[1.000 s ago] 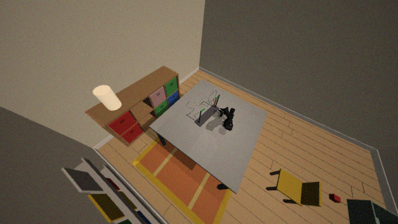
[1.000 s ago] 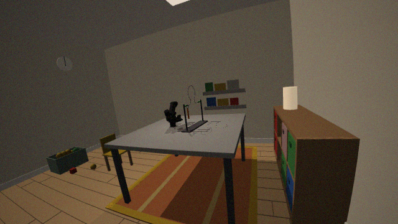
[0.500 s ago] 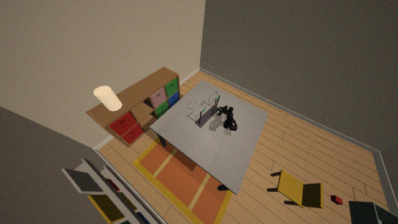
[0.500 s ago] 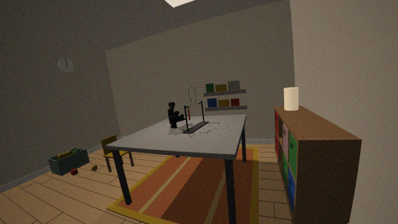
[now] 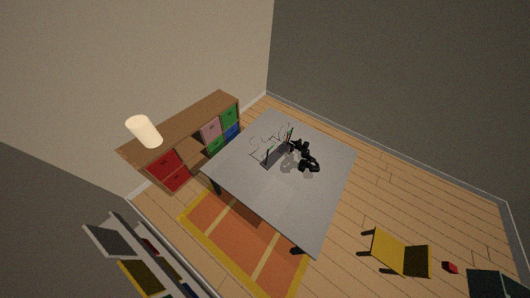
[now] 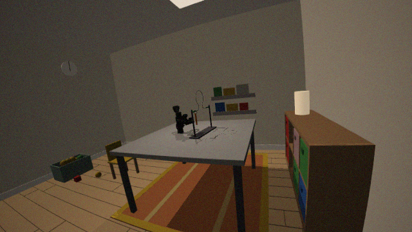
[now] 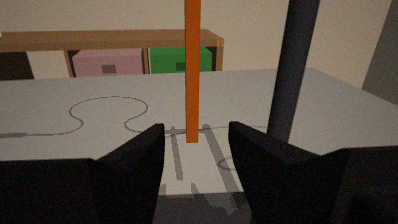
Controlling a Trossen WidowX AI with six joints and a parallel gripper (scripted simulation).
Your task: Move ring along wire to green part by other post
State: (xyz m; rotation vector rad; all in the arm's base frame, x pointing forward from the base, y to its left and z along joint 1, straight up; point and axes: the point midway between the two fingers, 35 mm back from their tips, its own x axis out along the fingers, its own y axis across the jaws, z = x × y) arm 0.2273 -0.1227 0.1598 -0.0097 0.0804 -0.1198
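The orange handle hangs upright beside the near post. The ring at its top is too small to make out in the top and exterior views and outside the wrist view. Green wire parts show by the two posts. The thin grey wire arches high between them. The other post stands at the far end of the base. My gripper is open. In the wrist view the handle's lower end lies in line with the gap between the fingertips, seemingly just ahead; no finger visibly touches it.
The posts stand on a dark base on the grey table. The near post rises just right of the handle in the wrist view, close to the right finger. Wire shadows lie on the table behind. A drawer shelf stands beyond the table.
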